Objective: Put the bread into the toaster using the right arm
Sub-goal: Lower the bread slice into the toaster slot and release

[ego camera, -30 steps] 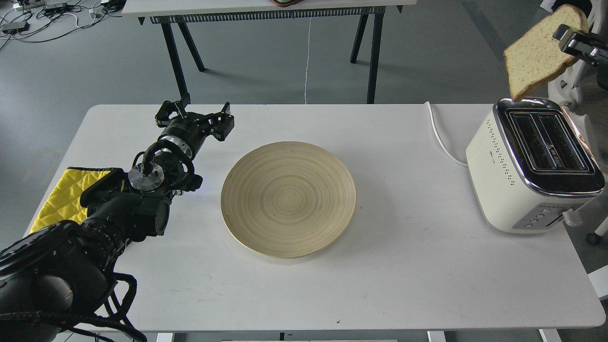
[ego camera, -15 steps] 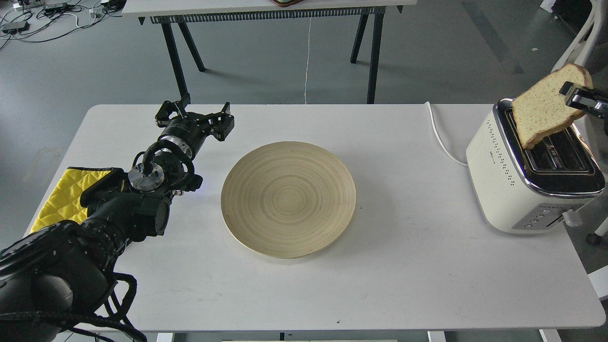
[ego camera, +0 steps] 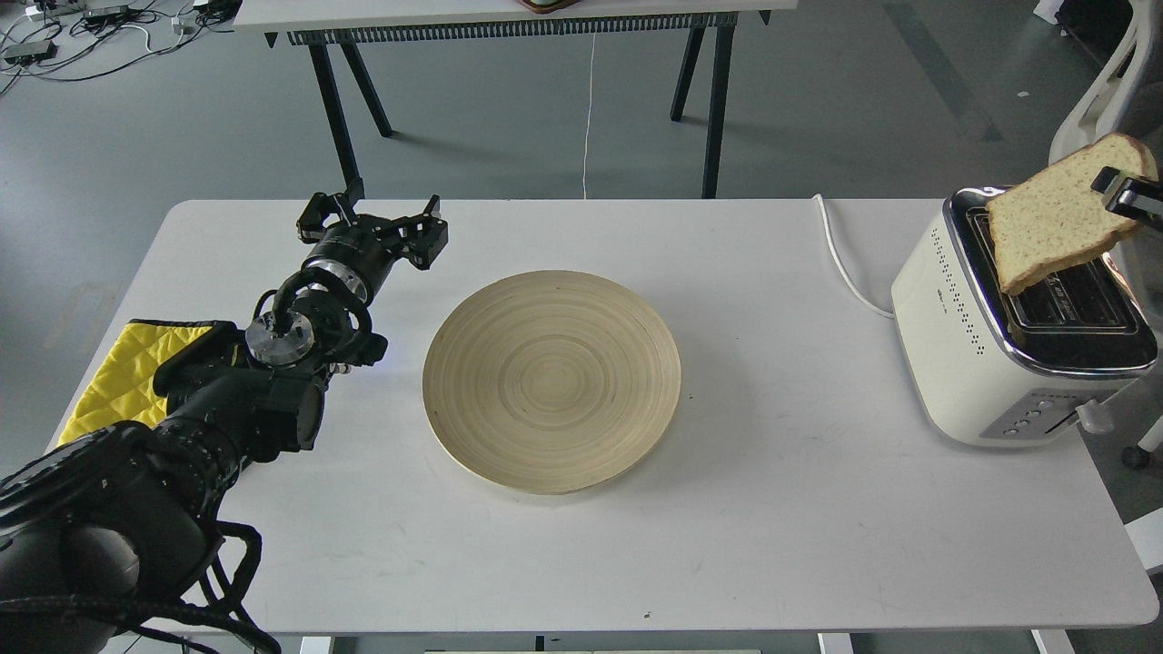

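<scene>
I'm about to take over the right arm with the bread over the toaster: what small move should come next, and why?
Probably rotate the bread upright and line its edge up with a slot before lowering. The right gripper holds it by the top corner, tilted, with the lower corner at the toaster top's left slot, not yet inside.

One bread, one toaster, one plate.

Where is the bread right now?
In the head view, the bread is at far right, tilted just over the toaster slots, held by the right end effector.
</scene>
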Tool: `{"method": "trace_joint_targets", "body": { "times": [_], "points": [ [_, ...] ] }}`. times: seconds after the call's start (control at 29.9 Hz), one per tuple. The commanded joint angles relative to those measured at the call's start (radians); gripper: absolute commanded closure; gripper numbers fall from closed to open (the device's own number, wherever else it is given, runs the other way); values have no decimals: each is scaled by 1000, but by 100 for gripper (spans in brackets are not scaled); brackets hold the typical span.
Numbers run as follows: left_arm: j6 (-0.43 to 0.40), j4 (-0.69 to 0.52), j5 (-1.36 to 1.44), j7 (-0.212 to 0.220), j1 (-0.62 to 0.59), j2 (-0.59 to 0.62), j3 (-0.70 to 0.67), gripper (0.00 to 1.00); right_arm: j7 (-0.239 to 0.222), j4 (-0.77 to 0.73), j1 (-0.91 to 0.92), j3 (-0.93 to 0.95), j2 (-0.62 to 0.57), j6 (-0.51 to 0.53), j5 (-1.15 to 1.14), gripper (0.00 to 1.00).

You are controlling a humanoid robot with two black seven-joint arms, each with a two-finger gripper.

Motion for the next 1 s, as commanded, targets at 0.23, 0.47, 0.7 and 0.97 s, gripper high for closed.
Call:
{"method": "trace_joint_targets", "body": {
  "times": [0.23, 0.47, 0.7, 0.97],
  "points": [
    [0, 0, 0, 0, 0, 0, 0, 0, -2, 3, 9, 0, -12, 1, 1, 96],
    [0, 0, 0, 0, 0, 0, 0, 0, -2, 11, -5, -2, -9, 7, -1, 96],
    [0, 0, 0, 0, 0, 0, 0, 0, -2, 14, -18, -3, -8, 10, -10, 95],
    [0, 0, 0, 0, 0, 0, 0, 0, 1, 22, -25, 10, -8, 9, -14, 95]
  ]
}}
